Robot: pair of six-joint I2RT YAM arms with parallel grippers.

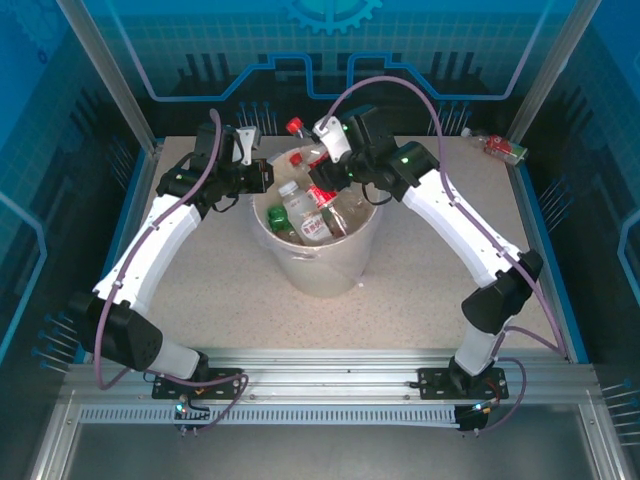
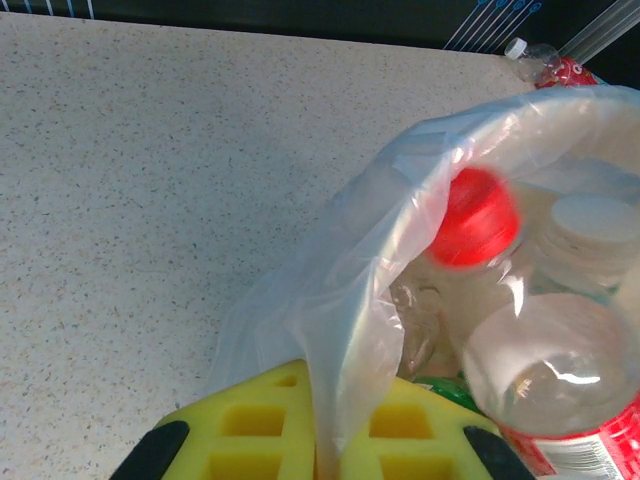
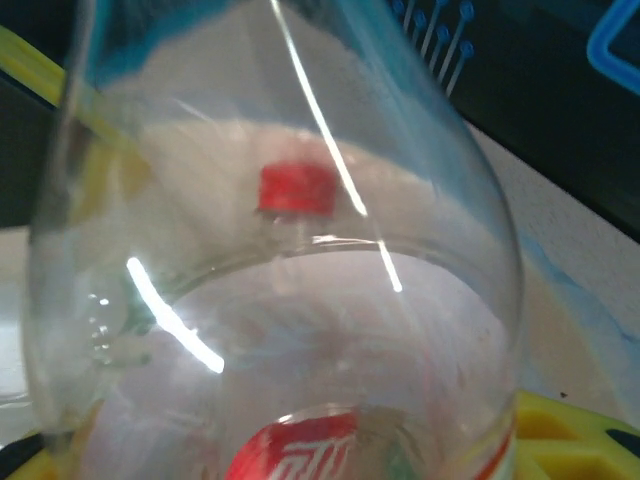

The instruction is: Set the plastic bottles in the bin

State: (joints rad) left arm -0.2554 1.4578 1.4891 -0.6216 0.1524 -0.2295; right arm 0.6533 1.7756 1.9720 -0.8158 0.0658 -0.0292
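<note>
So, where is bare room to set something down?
Bare: speckled tabletop between the round cream-white plastic bin and the near metal rail. Crowded: the bin's rim, left gripper pinching the clear bag liner, right gripper opening around a clear plastic bottle.

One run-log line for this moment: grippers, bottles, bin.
left gripper: shut on liner at bin rim | right gripper: opening around bottle over bin | bottles: several inside bin | stray bottle: far right table corner
</note>
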